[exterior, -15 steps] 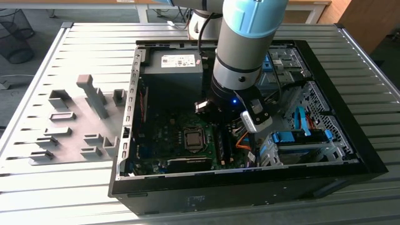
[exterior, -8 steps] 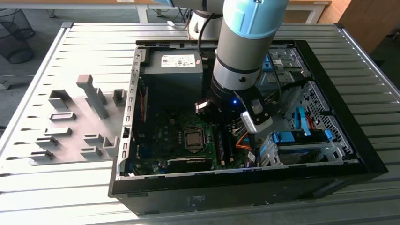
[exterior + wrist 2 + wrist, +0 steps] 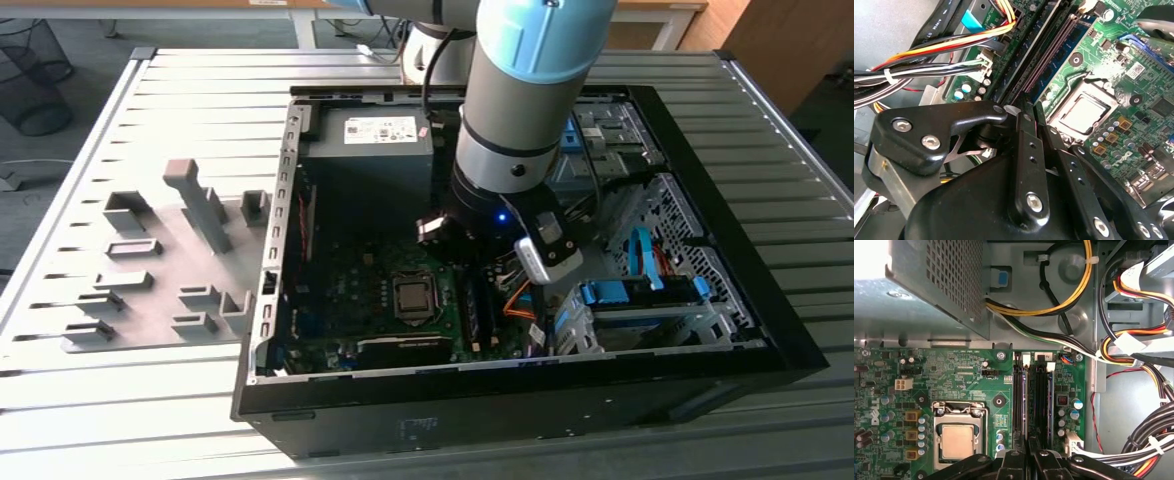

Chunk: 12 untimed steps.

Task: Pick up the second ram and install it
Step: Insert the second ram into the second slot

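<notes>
Gripper fingers nearly together over the memory slots, second ram seated on edge — long axis along the slots, beside the processor socket.

- In the exterior view, the arm and the gripper hid part of the motherboard.
- The arm's top was cut off by the picture's edge.
- In the second wrist view, the gripper covered the near ends of the memory slots.
- In the first wrist view, the bundle of wires ran off the edge.
</notes>
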Motion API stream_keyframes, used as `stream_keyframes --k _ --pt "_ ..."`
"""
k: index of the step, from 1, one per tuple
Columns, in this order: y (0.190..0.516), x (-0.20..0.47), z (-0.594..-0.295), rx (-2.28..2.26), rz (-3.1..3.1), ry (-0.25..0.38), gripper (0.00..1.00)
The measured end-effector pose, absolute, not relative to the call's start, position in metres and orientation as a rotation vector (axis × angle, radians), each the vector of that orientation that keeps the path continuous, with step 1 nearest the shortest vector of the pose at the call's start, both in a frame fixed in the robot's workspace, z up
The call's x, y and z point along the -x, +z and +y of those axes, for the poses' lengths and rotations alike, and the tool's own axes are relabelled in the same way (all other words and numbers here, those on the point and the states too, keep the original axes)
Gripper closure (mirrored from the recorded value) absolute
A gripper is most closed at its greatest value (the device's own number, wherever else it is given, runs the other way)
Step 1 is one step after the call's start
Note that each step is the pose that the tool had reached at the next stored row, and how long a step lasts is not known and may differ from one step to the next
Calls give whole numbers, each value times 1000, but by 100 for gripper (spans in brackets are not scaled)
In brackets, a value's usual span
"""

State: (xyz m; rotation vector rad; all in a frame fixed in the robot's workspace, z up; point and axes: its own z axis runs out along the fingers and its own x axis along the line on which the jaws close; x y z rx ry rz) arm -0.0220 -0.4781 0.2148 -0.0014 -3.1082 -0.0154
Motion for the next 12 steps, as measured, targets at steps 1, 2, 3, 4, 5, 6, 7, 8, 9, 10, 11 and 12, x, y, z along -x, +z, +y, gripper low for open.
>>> stream_keyframes --k 1,2,3,4,5,6,7,8,9,10,11,12 --pt "215 22 -478 -1 -3108 -15 86" --pt "215 22 -478 -3 -3108 -16 86" --pt "215 22 -478 -4 -3108 -15 86" --pt "215 22 -478 -4 -3108 -16 86" --pt "215 22 -478 -4 -3108 -16 86" --pt "215 22 -478 -4 -3108 -16 86" --pt "215 22 -478 -4 -3108 -16 86" --pt "215 22 -478 -4 -3108 -16 86" --pt "215 22 -478 -4 -3108 -16 86" --pt "216 22 -478 -4 -3109 -17 86" --pt "216 22 -478 -4 -3108 -16 86" --pt "216 22 -478 -4 -3108 -16 86"
